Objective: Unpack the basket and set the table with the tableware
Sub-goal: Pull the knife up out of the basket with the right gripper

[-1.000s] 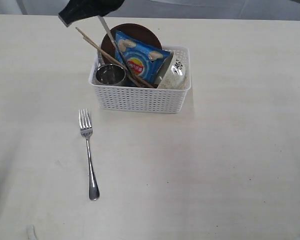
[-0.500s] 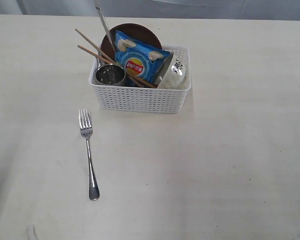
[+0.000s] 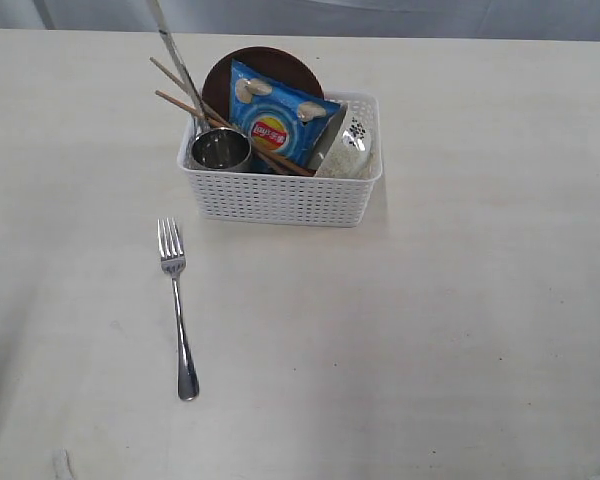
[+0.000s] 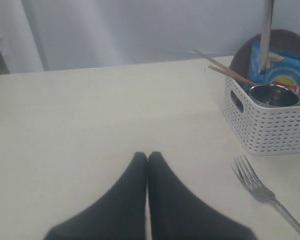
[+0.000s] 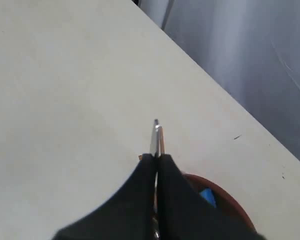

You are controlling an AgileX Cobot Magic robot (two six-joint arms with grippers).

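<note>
My right gripper (image 5: 156, 159) pinches the slim steel knife (image 3: 177, 62), its low end at the far-left corner of the white lattice plastic basket (image 3: 280, 200) beside the wooden chopsticks (image 3: 195, 100), left gripper (image 4: 147, 159) closed empty; a skewed lift could snag the chopsticks or twist the knife loose.

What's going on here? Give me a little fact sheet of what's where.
basket: on the table; holds cup, plate, bowl, chopsticks, chip bag
fork: flat on the table, outside the basket
knife: near upright over the basket, pinched in right gripper
left gripper: shut, empty, above the table
</note>
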